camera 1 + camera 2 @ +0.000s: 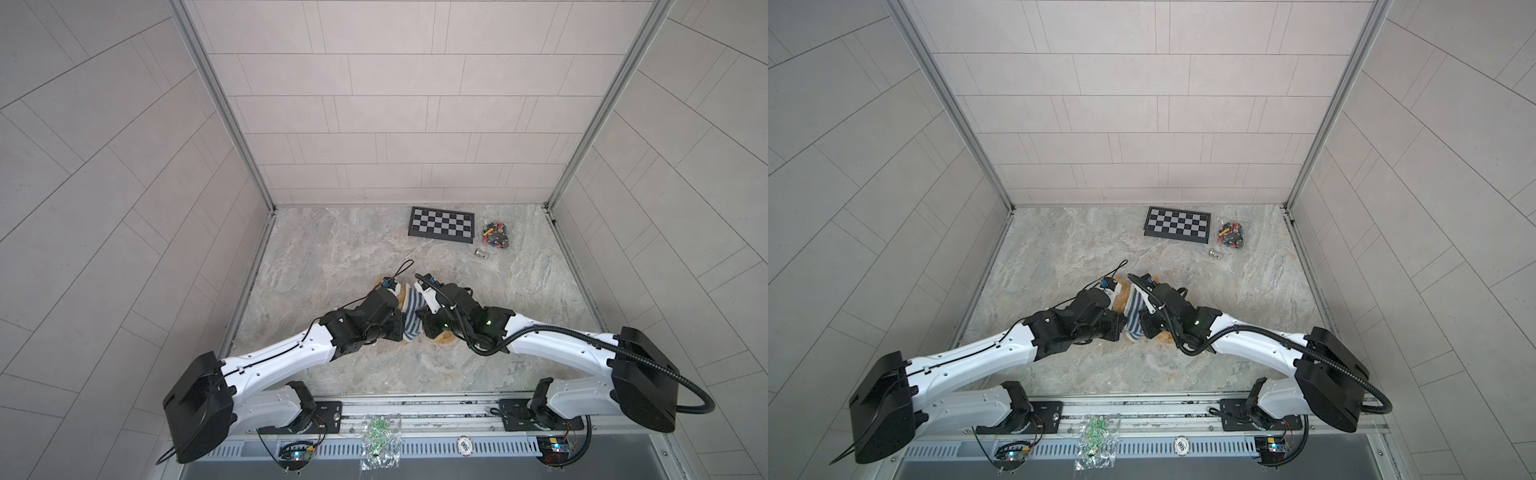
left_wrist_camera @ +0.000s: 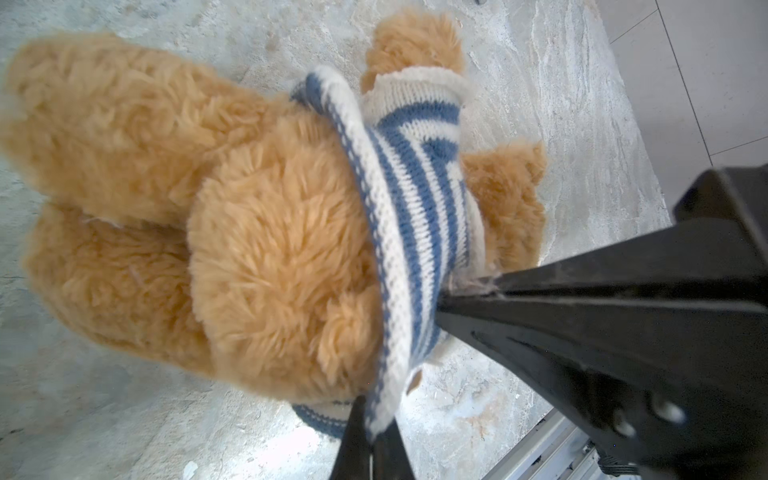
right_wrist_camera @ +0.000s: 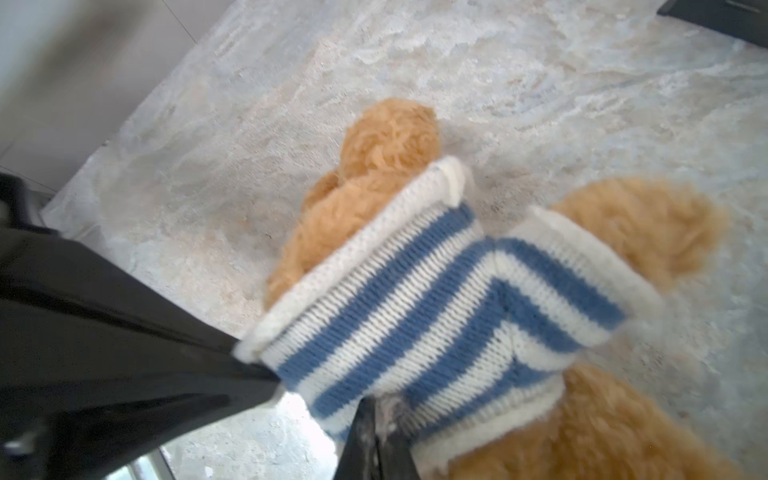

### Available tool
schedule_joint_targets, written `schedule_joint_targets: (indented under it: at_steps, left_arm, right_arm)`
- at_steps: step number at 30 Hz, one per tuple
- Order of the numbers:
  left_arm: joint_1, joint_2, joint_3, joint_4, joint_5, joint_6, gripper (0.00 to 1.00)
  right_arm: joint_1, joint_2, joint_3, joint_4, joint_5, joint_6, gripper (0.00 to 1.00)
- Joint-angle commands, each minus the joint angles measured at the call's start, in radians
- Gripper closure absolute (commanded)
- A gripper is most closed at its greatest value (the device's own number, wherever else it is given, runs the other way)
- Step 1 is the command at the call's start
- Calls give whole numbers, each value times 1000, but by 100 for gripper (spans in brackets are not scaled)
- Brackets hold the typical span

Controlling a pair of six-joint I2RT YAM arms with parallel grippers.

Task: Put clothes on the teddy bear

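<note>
The job looks about half done: the teddy bear [image 2: 270,257] lies near the middle of the bench [image 1: 332,249], a little toward 6 o'clock, with the striped sweater [image 2: 415,195] bunched round its chest. At least one furry limb pokes out of a sleeve, and the belly and legs are bare. So the step in hand appears to be drawing the hem down over the body. The next move, as I judge it, calls for both arms to pull together toward the legs while keeping the knit spread. They should go gently, since the light bear may slide or lift rather than let the sweater pass. The left pincer [image 2: 370,419], reaching in from 8 o'clock in both top views, is closed tight on the sweater's white edge band. The bear sits between the two arms, mostly hidden from above. The right pincer [image 3: 376,419], coming from 4 o'clock, is likewise closed down, pinching a fold of the striped knit on the opposite side
</note>
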Motion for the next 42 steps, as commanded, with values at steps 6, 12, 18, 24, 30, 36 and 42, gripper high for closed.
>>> schedule_joint_targets:
  at_steps: [6, 12, 18, 24, 30, 36, 42]
  left_arm:
    - [6, 5, 26, -1, -4, -1, 100]
    - [6, 4, 32, -10, -16, 4, 100]
    - [9, 10, 52, -22, -14, 20, 100]
    - [19, 1, 64, -47, -6, 43, 100]
    - [24, 19, 70, -14, 2, 32, 100]
    - [49, 33, 81, -14, 8, 43, 100]
    - [170, -9, 49, -40, 66, 83, 100]
  right_arm:
    - [-84, -63, -75, -33, 35, 1, 96]
    - [-84, -172, -34, -171, 64, -18, 84]
    - [-83, -265, -59, -271, 90, -34, 54]
    - [-81, -215, -84, -212, 91, -25, 38]
    - [-84, -91, -74, -129, 122, -20, 37]
    - [-101, -29, -73, -139, 154, -25, 67]
    - [-140, -60, -87, -193, 151, -78, 100]
